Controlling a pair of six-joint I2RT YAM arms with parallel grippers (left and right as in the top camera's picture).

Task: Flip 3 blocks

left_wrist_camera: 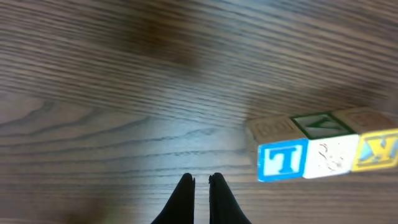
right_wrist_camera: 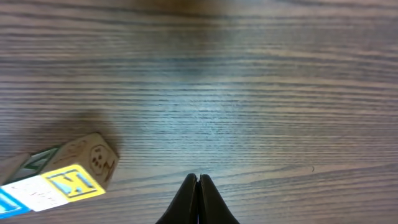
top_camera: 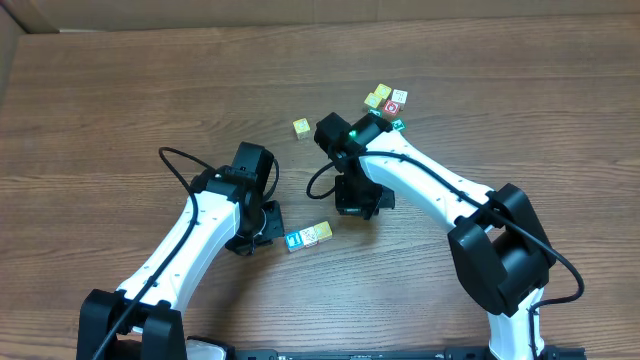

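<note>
Three blocks lie touching in a short row on the wooden table: a blue block with a white T, a cream-white block and a pale yellow block. My left gripper sits just left of the row's blue end, shut with nothing between its tips. To the right of the yellow end, my right gripper hovers over bare wood, shut and empty. Neither gripper touches the row.
A lone yellowish cube lies farther back. Behind the right arm sits a cluster of cubes, some with green or red marks. The right arm's cable loops near the wrist.
</note>
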